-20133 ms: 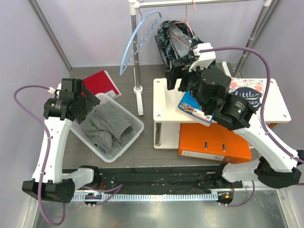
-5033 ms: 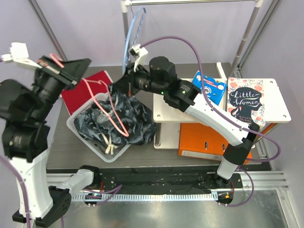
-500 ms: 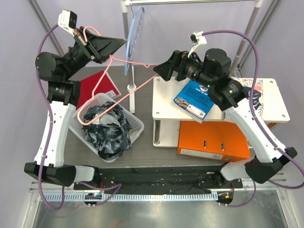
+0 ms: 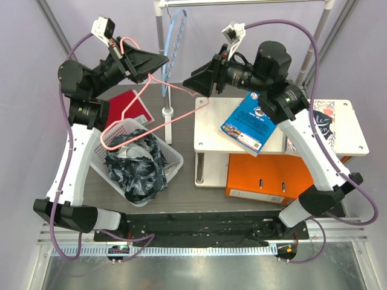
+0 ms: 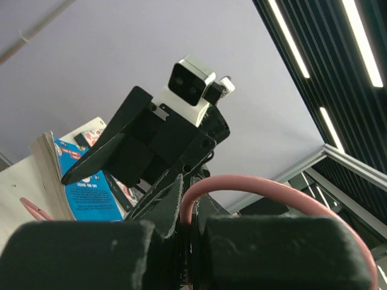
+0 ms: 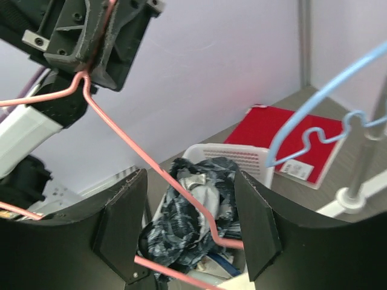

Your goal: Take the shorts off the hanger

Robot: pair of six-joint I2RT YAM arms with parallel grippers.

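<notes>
The shorts (image 4: 136, 169), black with a grey-white marbled print, lie bunched in the white basket (image 4: 175, 160), off the hanger. The thin pink hanger (image 4: 124, 112) hangs bare in the air above the basket. My left gripper (image 4: 154, 61) is shut on it near its hook, and the wire (image 5: 260, 184) curves up out of the jaws (image 5: 190, 205). My right gripper (image 4: 195, 84) faces it from the right, open. In the right wrist view the hanger wire (image 6: 121, 142) crosses the gap between its fingers (image 6: 190, 181) untouched, with the shorts (image 6: 181, 223) below.
A light-blue hanger (image 4: 172, 42) hangs on the rack, whose pole foot (image 4: 167, 115) stands beside the basket. A red notebook (image 4: 127, 106) lies behind the basket. On the right, a white shelf (image 4: 338, 145) carries a blue book (image 4: 248, 124), above an orange binder (image 4: 272, 178).
Both grippers have risen and drawn closer together, lifting the bare hanger higher. Five seconds ago the hanger was already held above the basket; the shorts have stayed in the basket.
</notes>
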